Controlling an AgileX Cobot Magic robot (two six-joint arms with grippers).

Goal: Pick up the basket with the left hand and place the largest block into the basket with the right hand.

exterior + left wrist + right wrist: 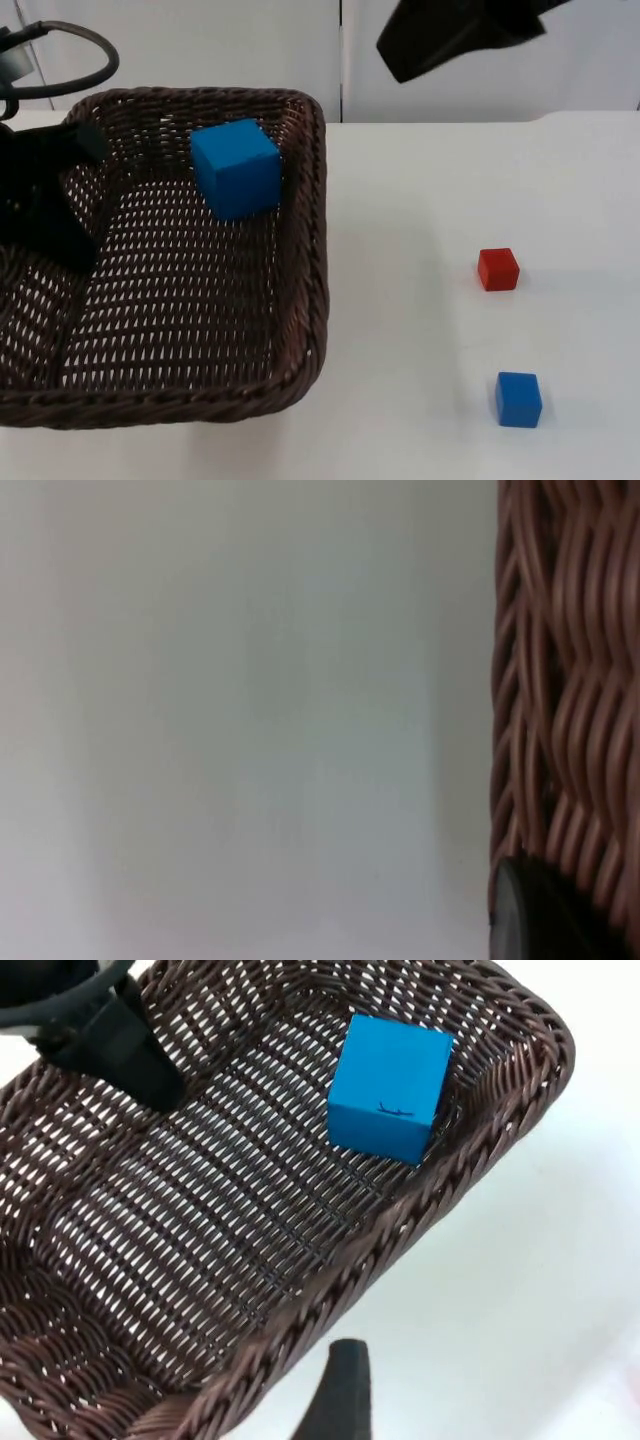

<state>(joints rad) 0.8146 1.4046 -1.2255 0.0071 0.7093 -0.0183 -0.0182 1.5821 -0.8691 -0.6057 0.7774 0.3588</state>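
At the far left, the left gripper (55, 215) is clamped on the left wall of the wicker basket (300, 300); one finger reaches down inside the weave, and the left wrist view has the outer wall pressed right against a fingertip. The basket looks held up and tilted a little, though whether it is fully off the white table (420, 200) cannot be told. Inside it, the large blue block (236, 168) sits in the far right corner, leaning against the far wall and just beside the right wall.

Further right and far back, the right gripper (450, 40) hangs high above the table, well apart from the basket; whether its fingers are spread or closed cannot be told. It carries nothing that can be seen.

At the right, a small red block (498, 269) and, nearer, a small blue block (518, 399) rest on the table.

Judging by this, the placing looks done. What matters now is keeping the basket level and the grasp firm, so the block does not slide, while the right arm stays clear of the rim.
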